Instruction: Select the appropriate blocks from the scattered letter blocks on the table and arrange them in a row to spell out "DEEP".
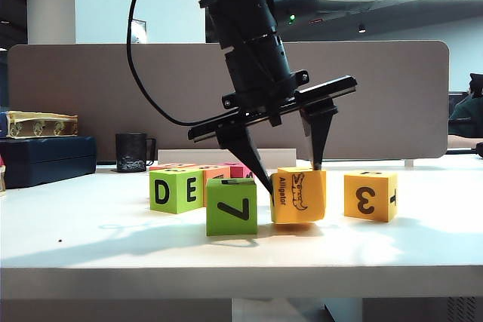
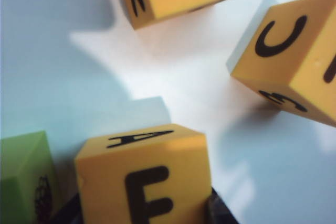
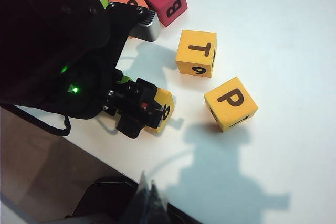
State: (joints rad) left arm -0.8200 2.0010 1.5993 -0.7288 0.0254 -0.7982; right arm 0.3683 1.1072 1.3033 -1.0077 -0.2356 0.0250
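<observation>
Around the orange foam cube with the alligator picture and E (image 1: 299, 195), the left gripper (image 1: 290, 175) has one finger on each side, letting go of it on the white tabletop (image 1: 90, 239). Just beside it sits the green foam cube with 7 (image 1: 231, 207); the orange cube with 3 (image 1: 370, 195) stands apart. Right gripper (image 3: 149, 203): barely visible, fully shut.

Alligator E cube (image 1: 299, 194) tilted beside green 7 cube (image 1: 232, 207) (not touching).

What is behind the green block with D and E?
Behind the green D-E block, an orange block and a pink block peek out. Their lower parts and anything further back are covered.
</observation>
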